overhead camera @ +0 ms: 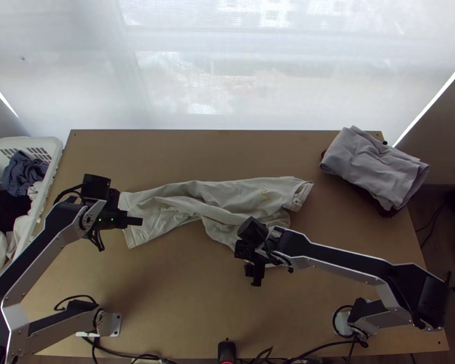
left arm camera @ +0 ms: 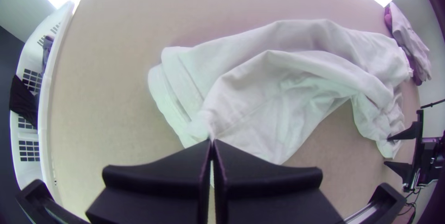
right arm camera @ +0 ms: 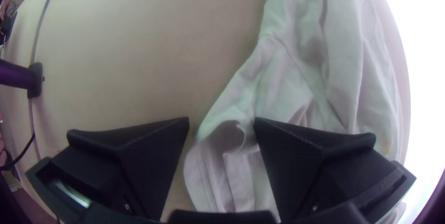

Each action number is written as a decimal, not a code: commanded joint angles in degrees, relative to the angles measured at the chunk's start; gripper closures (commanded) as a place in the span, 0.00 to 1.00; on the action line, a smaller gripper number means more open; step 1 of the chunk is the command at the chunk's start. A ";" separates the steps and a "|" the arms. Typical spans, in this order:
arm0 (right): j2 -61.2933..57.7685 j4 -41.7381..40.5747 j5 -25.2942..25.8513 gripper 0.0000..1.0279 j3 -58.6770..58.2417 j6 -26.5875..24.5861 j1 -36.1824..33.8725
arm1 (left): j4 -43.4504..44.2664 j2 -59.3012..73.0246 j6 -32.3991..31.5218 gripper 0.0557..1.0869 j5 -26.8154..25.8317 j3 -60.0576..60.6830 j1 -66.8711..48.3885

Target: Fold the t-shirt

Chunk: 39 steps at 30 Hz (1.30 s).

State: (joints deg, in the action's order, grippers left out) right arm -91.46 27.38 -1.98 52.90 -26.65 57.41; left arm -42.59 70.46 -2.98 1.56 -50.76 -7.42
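The white t-shirt (overhead camera: 197,203) lies bunched in a long, wrinkled strip across the middle of the table. At its left end is my left gripper (overhead camera: 136,221); in the left wrist view the left gripper (left arm camera: 212,143) is shut on a pinched bit of the t-shirt (left arm camera: 296,89). By the lower edge of the shirt's right part stands my right gripper (overhead camera: 255,276). In the right wrist view the right gripper (right arm camera: 221,122) is open, with an edge of the t-shirt (right arm camera: 287,85) lying between and below its fingers.
At the table's left stands a white basket (overhead camera: 53,159) holding dark and light clothes. A folded grey garment (overhead camera: 376,167) rests on a dark red one at the back right corner. Cables and a small black stand (overhead camera: 227,350) are at the near edge.
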 commanded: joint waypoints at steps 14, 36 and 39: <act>6.73 4.62 1.19 0.97 2.47 -5.43 -7.57 | -2.50 -4.54 1.14 0.97 0.02 -1.18 0.21; 17.46 19.03 4.97 0.97 35.51 -7.62 -26.03 | -16.83 -8.05 0.00 0.97 -2.00 -28.25 5.49; 18.25 20.17 6.11 0.97 40.00 -7.53 -27.88 | -17.00 -9.46 0.52 0.97 -1.91 -31.94 6.28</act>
State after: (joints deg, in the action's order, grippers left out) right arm -75.48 45.17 2.13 84.42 -34.35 33.47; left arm -57.67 62.70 -3.42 -0.23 -74.59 -3.31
